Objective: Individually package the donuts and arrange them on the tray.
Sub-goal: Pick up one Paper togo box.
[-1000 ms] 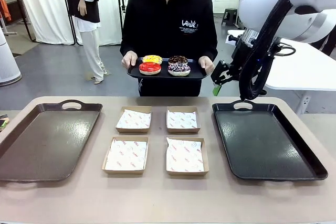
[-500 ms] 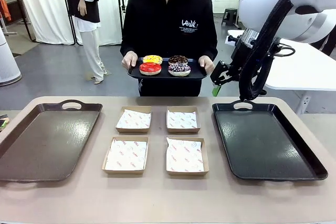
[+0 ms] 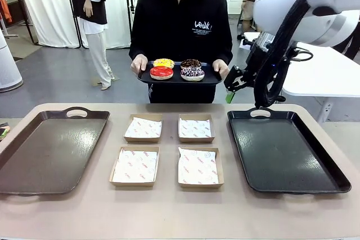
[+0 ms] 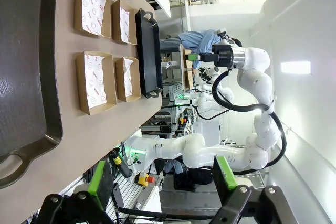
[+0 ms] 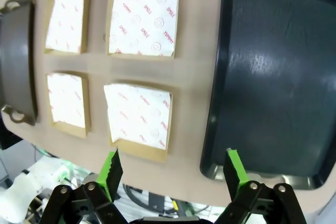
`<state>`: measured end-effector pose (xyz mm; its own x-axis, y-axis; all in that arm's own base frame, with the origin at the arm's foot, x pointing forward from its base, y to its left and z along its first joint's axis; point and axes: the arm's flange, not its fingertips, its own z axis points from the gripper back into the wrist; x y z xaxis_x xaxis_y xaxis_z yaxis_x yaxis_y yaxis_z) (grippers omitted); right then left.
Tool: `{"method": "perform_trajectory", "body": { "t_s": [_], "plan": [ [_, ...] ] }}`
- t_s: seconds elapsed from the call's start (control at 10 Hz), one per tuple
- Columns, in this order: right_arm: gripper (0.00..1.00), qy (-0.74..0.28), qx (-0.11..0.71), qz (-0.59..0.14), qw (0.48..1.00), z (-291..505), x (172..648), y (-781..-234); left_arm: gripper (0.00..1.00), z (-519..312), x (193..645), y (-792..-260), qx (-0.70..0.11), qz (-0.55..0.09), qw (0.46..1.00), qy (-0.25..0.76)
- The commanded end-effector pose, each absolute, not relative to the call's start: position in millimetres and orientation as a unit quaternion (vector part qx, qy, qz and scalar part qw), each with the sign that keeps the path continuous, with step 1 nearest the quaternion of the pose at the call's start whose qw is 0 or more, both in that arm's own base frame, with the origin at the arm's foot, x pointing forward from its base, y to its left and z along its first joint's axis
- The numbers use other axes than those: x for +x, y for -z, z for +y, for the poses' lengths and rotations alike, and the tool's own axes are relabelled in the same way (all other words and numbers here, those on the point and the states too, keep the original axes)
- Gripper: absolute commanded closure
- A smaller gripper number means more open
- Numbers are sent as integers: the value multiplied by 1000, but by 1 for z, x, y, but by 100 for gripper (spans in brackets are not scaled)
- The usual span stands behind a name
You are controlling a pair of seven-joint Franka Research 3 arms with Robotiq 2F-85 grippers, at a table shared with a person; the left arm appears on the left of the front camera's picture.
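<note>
right gripper (image 3: pixel 230 90) hangs raised over the far end of the right tray (image 3: pixel 292 179). its 2 fingers are spread wide with nothing between them. its wrist view looks down past them on the 4 boxes (image 5: pixel 137 120) and that tray. left gripper (image 4: pixel 163 182) is likewise wide apart and bare. it sits off the left end of the tabletop (image 3: pixel 169 212) and looks across the left tray (image 3: pixel 34 161) toward the boxes.

the 4 donuts lie flat on a small tray (image 3: pixel 177 80) that the person (image 3: pixel 180 21) holds by its 2 ends beyond the tabletop's far edge, not yet over it. yellow (image 3: pixel 163 63) and chocolate (image 3: pixel 190 63) sit behind, red (image 3: pixel 161 72) and sprinkled (image 3: pixel 192 73) in front.

from the right gripper the donuts lie toward the robot's left, at about its own height in the front view. the sprinkled one is closest, and how far beyond the gripper they sit i cannot tell. the right arm looks the nearer of the 2. being rings, the donuts have no long axis, so the wrist's turn should matter little. all 4 paper-lined boxes are unfilled, so packaging has not begun.
</note>
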<state>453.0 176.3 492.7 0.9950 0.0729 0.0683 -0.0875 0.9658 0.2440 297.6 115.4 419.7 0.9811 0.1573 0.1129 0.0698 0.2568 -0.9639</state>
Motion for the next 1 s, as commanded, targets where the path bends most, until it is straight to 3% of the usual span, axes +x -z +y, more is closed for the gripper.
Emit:
{"method": "perform_trajectory", "body": {
  "t_s": [0.0, 0.3, 0.5, 0.9],
  "plan": [
    [0, -15, 80, -34, 996, 212, 504, -474, 0, 117, 296, -421, -612, -97, 784, -25],
    [0, -4, 35, -50, 998, 242, 554, -438, 0, 117, 296, -421, -612, -97, 784, -25],
    [0, -19, 50, -68, 996, 252, 580, -413, 0, 117, 296, -421, -612, -97, 784, -25],
    [0, -17, 51, -83, 995, 253, 585, -362, 0, 117, 296, -421, -612, -97, 784, -25]
  ]
}}
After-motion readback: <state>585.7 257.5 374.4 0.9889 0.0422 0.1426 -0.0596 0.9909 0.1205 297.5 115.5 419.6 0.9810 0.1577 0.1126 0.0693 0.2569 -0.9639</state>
